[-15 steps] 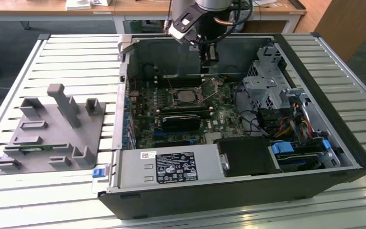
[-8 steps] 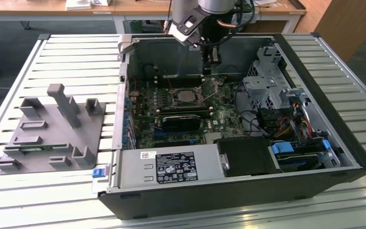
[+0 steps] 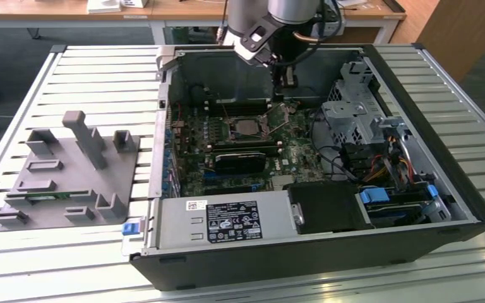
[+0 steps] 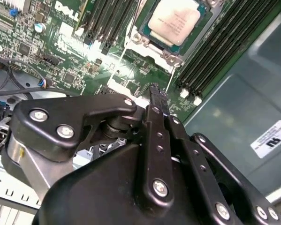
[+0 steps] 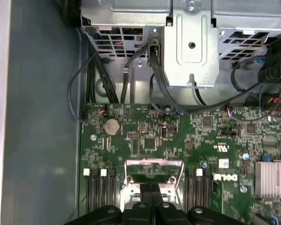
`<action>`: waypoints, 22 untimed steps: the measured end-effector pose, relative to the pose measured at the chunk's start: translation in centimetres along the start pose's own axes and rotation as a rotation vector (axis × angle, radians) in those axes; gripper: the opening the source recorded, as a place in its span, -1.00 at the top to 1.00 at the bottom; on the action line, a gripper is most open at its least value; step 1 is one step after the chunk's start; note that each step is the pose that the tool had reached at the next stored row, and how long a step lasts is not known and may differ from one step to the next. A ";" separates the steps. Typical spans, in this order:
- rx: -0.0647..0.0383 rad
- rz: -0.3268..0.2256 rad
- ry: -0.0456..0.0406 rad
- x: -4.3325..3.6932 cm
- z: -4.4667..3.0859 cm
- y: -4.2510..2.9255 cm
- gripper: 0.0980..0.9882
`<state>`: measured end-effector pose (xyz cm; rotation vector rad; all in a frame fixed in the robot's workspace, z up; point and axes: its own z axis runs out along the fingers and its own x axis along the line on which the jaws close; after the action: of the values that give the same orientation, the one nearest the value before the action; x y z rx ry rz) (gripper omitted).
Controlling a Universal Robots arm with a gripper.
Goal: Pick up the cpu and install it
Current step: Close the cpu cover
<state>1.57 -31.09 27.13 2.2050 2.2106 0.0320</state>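
Evidently the cpu [image 4: 174, 21] is being carried by the socket [image 4: 152, 49] and not by the tool [image 4: 154, 90]. Its silver top is being shown lying flat and level inside the metal frame, between the banks of memory slots on the green motherboard [image 4: 74, 61]. This is being judged as the seated position, since the chip's pale rim is being bounded by the frame on each side that is visible.

In the first wrist view the socket's retaining plate [image 5: 154, 169] is being held raised on its hinge. That is being read as the reason the chip's top is being left exposed, with nothing being pressed onto it.

The tool is being held clenched, its black fingers [image 5: 147, 197] being pressed together with nothing gripped between them. It is being hung tip-down just beside the raised plate, toward the far wall of the computer case [image 3: 310, 265]. Whether the tip is touching the plate cannot be told. The narrow closed shape is being judged as suited to reaching into the tight space around the socket.

In the exterior view the case is being supported open side up on the slatted desk [image 3: 99, 76], reaching from near the desk's far edge to its near edge, so that the board is being presented from above. A grey parts fixture [image 3: 65, 183] is being kept beside it, toward the desk's edge at the exterior view's left, well apart from the tool.
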 end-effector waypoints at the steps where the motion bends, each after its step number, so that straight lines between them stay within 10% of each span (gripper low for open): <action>1: 0.000 0.000 0.0000 0.00 0.13 0.11 0.98; 22: 0.000 0.000 -0.0004 -0.01 1.28 2.12 0.98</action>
<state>3.73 -31.09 25.90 2.2047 2.2104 0.0316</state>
